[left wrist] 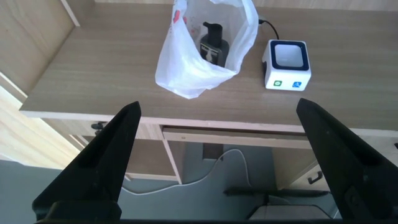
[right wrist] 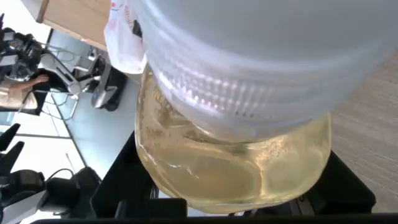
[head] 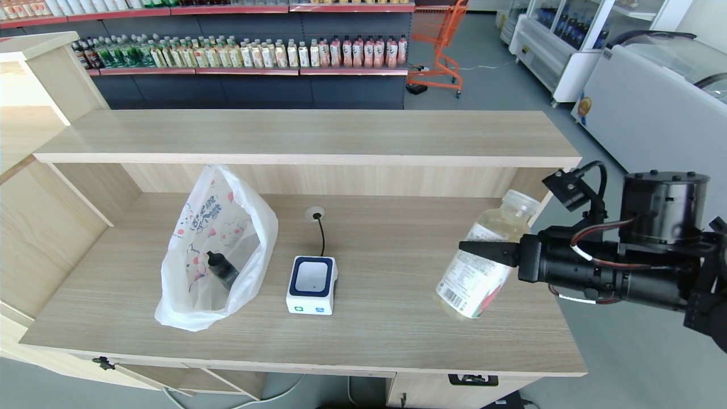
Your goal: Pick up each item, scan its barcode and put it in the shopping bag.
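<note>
My right gripper [head: 485,250] is shut on a clear bottle [head: 483,261] of pale yellow liquid with a white label and a barcode near its base. It holds the bottle tilted above the right part of the counter, cap up and back. The cap and the yellow liquid [right wrist: 230,155] sit right before the right wrist camera. The white scanner [head: 311,284] with a dark blue frame rests mid-counter, left of the bottle. A white printed shopping bag [head: 213,250] stands open at the left with a dark pump bottle [head: 221,268] inside. My left gripper [left wrist: 217,162] is open, off the counter's front edge.
The wooden counter [head: 369,318] has a raised back ledge [head: 306,136] and a side wall at the left. The scanner's black cable [head: 321,233] runs back to a hole in the counter. Shelves of drinks and freezers stand behind.
</note>
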`<state>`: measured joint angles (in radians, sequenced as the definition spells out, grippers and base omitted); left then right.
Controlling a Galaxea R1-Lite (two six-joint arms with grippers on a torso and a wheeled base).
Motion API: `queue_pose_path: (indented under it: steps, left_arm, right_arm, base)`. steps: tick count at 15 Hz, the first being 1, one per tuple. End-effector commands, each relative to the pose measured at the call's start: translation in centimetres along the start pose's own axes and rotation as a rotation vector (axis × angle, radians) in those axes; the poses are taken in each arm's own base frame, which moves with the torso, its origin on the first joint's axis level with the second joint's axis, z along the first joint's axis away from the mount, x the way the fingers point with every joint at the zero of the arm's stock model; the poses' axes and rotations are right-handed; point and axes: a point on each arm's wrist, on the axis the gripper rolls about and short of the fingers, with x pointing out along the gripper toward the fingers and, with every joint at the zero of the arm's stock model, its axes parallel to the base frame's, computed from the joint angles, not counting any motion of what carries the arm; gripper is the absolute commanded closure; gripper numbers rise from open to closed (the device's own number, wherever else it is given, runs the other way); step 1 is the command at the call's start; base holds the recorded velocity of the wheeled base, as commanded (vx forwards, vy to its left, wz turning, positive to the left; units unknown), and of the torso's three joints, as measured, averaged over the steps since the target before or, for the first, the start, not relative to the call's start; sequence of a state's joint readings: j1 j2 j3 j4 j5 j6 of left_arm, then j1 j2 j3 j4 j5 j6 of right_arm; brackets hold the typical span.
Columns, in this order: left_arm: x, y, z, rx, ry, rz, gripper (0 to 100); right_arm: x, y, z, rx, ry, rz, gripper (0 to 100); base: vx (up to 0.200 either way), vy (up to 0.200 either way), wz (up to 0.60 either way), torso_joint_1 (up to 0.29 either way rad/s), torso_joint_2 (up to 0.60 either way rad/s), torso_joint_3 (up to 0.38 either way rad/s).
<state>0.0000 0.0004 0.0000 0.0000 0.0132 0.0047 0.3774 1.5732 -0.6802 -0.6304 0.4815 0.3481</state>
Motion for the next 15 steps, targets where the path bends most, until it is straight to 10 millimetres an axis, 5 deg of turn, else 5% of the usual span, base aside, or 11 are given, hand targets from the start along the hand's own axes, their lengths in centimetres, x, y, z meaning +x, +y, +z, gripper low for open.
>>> queue_pose_path:
  steps: [1,15]
  left_arm:
    - [0.0,0.0,0.0,0.000,0.000,-0.001,0]
    - [0.0,0.0,0.0,0.000,0.000,0.001,0]
  right_arm:
    - [-3.0,2.2,0.5,-0.018,-0.038,0.081,100]
    - [0.1,4.5,-2.9,-0.198,0.127,0.365,100]
  base:
    - [0.000,0.000,0.00,0.000,0.00,0.000]
    - [0.000,0.000,0.00,0.000,0.00,0.000]
